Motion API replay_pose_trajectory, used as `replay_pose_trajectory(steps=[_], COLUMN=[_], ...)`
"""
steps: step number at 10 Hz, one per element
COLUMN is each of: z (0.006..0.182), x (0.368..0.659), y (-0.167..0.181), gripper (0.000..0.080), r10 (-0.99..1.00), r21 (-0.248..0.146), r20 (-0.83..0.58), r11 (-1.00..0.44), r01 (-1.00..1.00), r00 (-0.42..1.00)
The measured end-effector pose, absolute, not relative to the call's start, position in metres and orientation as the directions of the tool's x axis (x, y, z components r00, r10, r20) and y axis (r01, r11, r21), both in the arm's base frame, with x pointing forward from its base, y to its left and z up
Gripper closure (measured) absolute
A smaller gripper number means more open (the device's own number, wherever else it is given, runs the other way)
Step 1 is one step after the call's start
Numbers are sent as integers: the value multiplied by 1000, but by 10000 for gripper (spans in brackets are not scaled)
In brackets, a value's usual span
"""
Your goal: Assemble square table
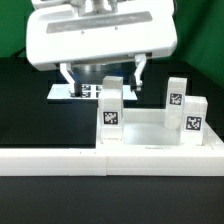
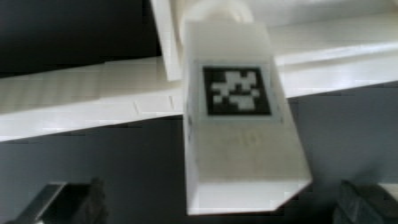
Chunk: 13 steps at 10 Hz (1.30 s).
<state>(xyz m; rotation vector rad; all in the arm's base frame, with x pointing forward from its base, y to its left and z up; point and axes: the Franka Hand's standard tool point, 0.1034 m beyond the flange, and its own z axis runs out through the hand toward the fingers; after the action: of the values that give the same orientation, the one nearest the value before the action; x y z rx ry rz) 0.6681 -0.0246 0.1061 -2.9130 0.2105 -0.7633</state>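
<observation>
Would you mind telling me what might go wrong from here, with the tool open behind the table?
1. The open tool hangs right behind the near leg; in the wrist view its fingers flank that leg, so drifting sideways may knock it.
2. Four legs stand on the tabletop; I cannot tell whether they are tight, so they may topple.

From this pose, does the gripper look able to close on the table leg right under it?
Probably yes. The gripper stands open just above the leg, and in the wrist view the leg sits between the two fingers with nothing else between them.
</observation>
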Motion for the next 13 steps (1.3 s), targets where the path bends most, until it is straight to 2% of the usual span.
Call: replay_pose_trajectory(steps=[1, 2, 3, 4, 5, 6, 8, 9, 10, 13], z=[115, 115, 114, 104, 92, 98, 96, 93, 97, 99], x=[677, 679, 679, 672, 655, 659, 658, 647, 646, 659], y=[-25, -18, -10, -3, 7, 6, 4, 0, -4, -15], gripper=[150, 150, 150, 150, 150, 150, 150, 150, 150, 150], r10=[-176, -192, -220, -229, -241, -227, -231, -234, -252, -263], r21=[-175, -214, -274, -289, -313, -323, -320, -312, -275, -289], r20=[459, 394, 266, 225, 121, 93, 97, 11, -36, -17], r11=[-979, -970, -951, -944, -930, -928, -928, -924, -928, -923], r01=[-106, -114, -145, -160, -194, -187, -190, -219, -252, -256], r00=[871, 899, 938, 947, 963, 969, 968, 972, 967, 965])
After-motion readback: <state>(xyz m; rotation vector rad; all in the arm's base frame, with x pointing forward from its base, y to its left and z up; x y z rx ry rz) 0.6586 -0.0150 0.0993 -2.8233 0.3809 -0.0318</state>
